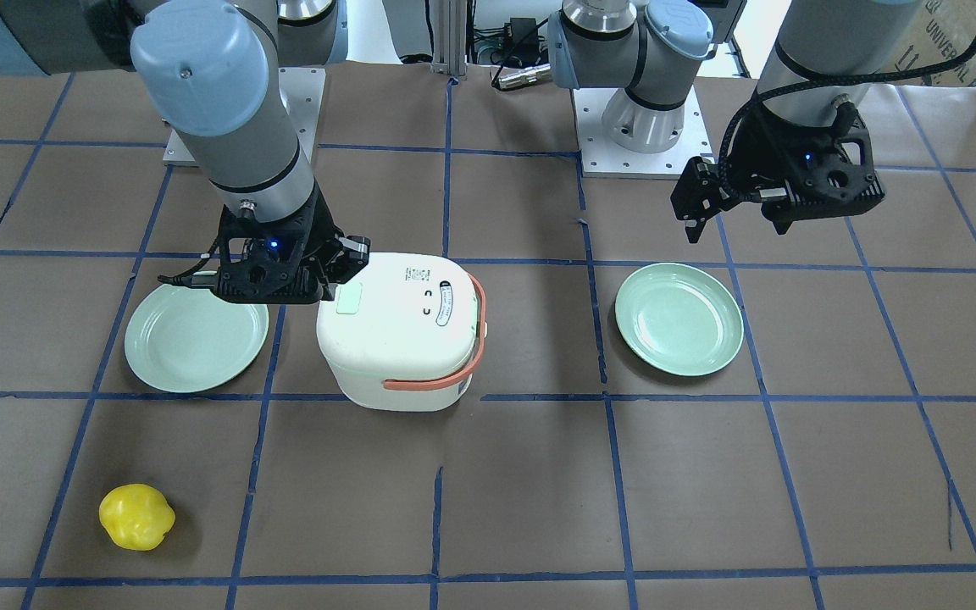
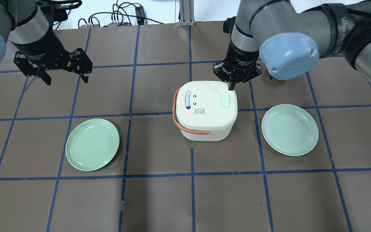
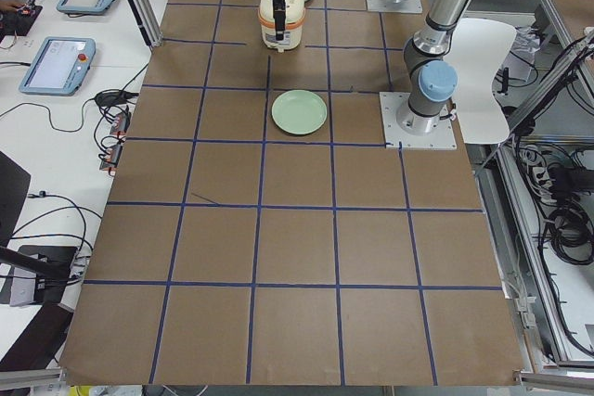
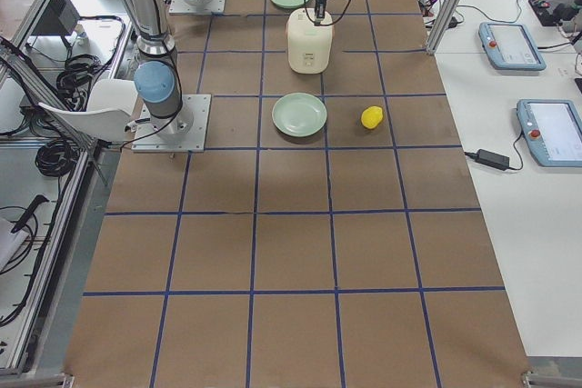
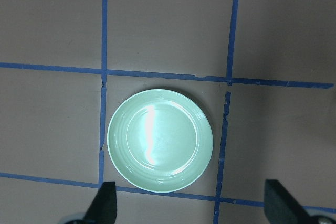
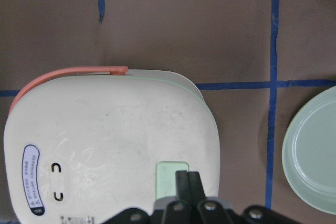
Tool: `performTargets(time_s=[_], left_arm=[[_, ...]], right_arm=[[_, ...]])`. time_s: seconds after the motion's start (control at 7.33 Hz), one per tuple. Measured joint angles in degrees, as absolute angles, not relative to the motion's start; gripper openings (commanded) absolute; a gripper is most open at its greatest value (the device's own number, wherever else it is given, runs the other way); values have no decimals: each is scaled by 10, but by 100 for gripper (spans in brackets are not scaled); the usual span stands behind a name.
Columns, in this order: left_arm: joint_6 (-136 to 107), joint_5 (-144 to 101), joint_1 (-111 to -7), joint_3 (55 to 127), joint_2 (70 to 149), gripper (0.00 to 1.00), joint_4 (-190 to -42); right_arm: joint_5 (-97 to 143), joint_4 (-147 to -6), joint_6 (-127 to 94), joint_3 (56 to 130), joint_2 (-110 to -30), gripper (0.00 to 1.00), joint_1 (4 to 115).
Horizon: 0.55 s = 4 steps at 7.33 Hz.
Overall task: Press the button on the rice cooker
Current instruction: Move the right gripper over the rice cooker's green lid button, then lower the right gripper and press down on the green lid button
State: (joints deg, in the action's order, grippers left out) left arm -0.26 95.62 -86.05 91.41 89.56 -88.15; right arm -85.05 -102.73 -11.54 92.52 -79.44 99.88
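Vertically, right arm (image 2: 242,48) holds closed jaws over button (image 2: 225,100).

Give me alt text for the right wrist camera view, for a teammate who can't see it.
The right gripper, fingers together, points at the pale green button on top of the white rice cooker. The orange handle curves along its upper left edge; part of a green plate shows at right on the brown table.

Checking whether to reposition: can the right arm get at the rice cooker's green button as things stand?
Probably yes. The right gripper, fingers shut, hangs just beside the button on the rice cooker lid, with nothing between them.
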Motion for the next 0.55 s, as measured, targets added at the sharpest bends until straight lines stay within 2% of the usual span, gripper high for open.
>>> performTargets(time_s=[0.55], left_arm=[[-3,956,-861,914,896,100,-882]], right_arm=[[-854,-1047,-127,934,-782,5,1012]])
